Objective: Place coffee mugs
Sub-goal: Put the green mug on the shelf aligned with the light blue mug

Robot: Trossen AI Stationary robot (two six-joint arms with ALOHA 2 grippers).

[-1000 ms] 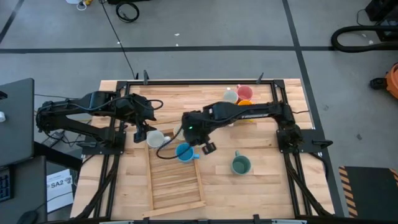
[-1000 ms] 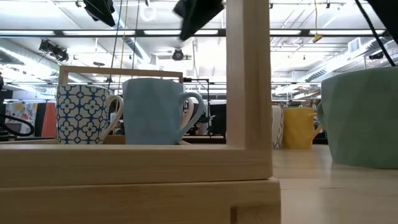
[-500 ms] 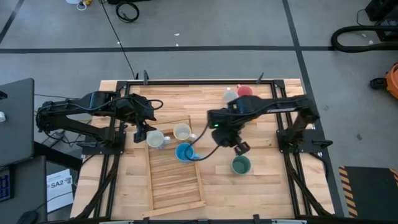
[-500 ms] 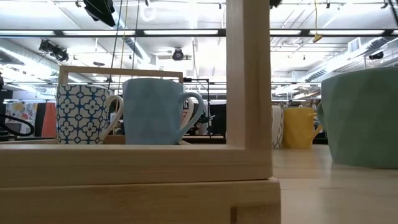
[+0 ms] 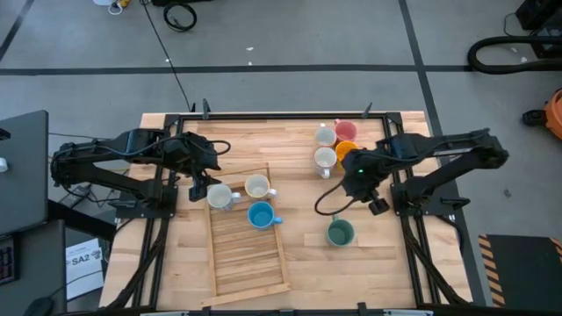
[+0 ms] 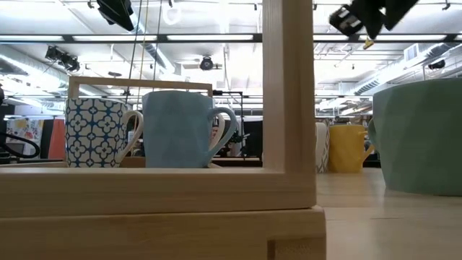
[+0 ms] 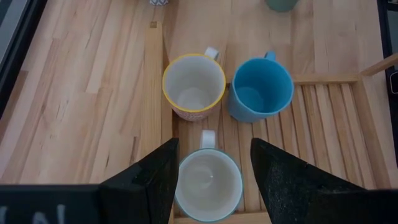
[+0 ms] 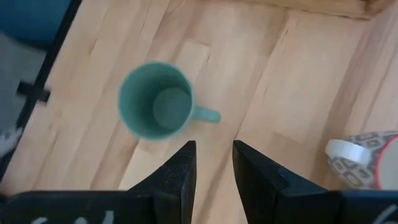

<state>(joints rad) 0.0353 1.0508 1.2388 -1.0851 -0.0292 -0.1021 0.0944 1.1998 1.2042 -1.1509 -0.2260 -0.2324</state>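
Observation:
Three mugs stand on the wooden slatted tray [image 5: 250, 263] at its far end: a white one [image 5: 219, 197], a cream one with a yellow rim [image 5: 256, 186] and a bright blue one [image 5: 261, 215]. A teal mug [image 5: 340, 233] stands upright on the bare table. My left gripper [image 5: 198, 187] hovers open above the white mug [image 7: 208, 180], touching nothing. My right gripper [image 5: 375, 204] is open and empty, raised above the table just beyond the teal mug [image 8: 155, 99] toward the far right.
Several more mugs stand in a cluster at the far right of the table: white [image 5: 326, 135], pink [image 5: 345, 131], orange [image 5: 348, 151] and another white one [image 5: 325, 159]. The tray's raised wooden frame [image 6: 289, 94] stands close in the low view. A black cable [image 5: 329, 200] trails from the right arm.
My right gripper has swung from over the tray beside the blue mug toward the table's right edge, and now hangs beside the teal mug. The cream yellow-rimmed mug, covered by that arm before, now shows standing on the tray. My left arm has kept still.

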